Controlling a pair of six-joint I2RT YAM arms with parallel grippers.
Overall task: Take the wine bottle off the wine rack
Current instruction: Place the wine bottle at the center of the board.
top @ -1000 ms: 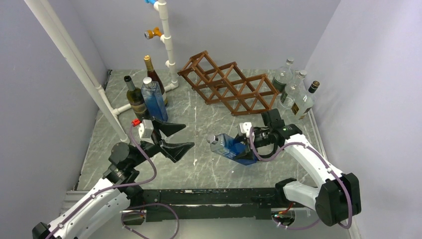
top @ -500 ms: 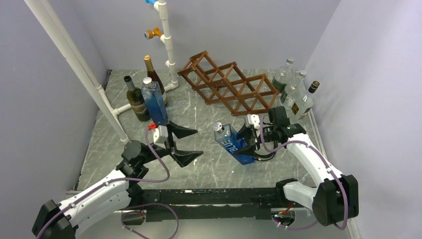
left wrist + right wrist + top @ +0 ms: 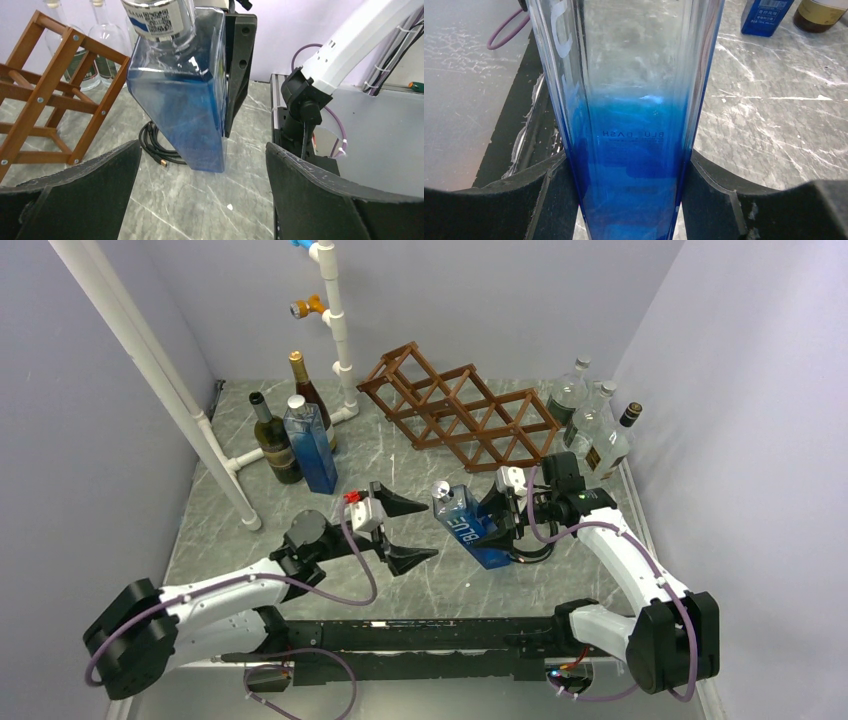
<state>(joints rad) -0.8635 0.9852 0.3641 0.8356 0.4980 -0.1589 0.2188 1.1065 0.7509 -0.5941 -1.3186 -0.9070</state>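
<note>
While the grey marbled table [image 3: 400, 465] carries the other bottles, the brown wooden wine rack [image 3: 452, 412] sits toward its back edge. The square blue wine bottle [image 3: 470, 530] is off the rack and just in front of it, tilted with its cap leaning left. I cannot tell whether its base touches the table. The right hand [image 3: 630, 195] is clamped on its lower body, one finger on each side. The left hand [image 3: 425, 533], spread wide and holding nothing, points at the bottle from close by.

right wrist view crops blue bottle [image 3: 634, 125] top and bottom.
</note>
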